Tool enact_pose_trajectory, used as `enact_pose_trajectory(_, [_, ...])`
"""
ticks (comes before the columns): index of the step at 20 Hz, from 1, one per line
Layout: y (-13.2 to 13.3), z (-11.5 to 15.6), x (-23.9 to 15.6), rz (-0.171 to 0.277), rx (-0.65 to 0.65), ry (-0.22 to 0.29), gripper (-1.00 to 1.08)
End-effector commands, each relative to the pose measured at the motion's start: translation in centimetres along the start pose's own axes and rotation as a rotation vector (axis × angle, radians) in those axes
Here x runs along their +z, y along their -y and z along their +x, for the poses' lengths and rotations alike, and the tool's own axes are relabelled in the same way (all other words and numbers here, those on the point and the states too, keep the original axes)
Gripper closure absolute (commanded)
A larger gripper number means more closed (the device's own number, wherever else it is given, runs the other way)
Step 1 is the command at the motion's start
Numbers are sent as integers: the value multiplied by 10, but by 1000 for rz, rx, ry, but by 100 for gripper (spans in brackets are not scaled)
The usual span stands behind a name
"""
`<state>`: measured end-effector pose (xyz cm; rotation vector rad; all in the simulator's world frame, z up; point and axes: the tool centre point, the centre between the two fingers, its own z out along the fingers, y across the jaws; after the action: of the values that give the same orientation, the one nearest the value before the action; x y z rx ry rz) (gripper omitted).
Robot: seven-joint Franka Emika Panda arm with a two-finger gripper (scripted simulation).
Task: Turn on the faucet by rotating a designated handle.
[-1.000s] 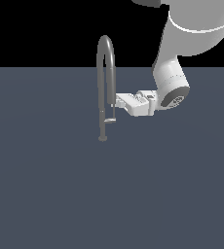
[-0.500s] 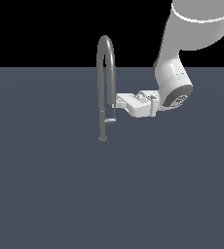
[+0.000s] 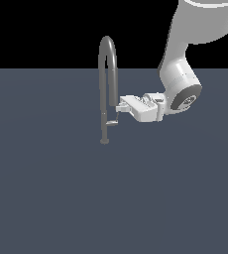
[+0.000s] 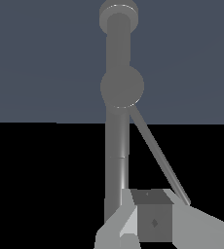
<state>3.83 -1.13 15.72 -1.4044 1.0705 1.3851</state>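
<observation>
Exterior view, frame centre: my gripper (image 3: 118,110) sits beside the faucet (image 3: 107,74), above the handle (image 3: 112,123); finger gap unclear. I'd push sideways, slowly.

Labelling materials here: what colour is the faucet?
Plain grey metal, no pattern; the faucet shows best in the exterior view.

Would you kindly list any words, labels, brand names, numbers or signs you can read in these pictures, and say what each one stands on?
None: no readable text appears in either view.
The faucet and its handle are plain grey metal.
The end effector and the white arm carry no legible marking.
The dark surface is unmarked.
</observation>
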Motion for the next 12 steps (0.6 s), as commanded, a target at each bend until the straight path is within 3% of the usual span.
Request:
enact_pose_trajectory(1, [-8,3,0,-4,10,5,108])
enact_pose_trajectory(2, [-2,0,0,-1,0,0,108])
enact_pose_trajectory(12, [-33,20,0,-4,9,5,108])
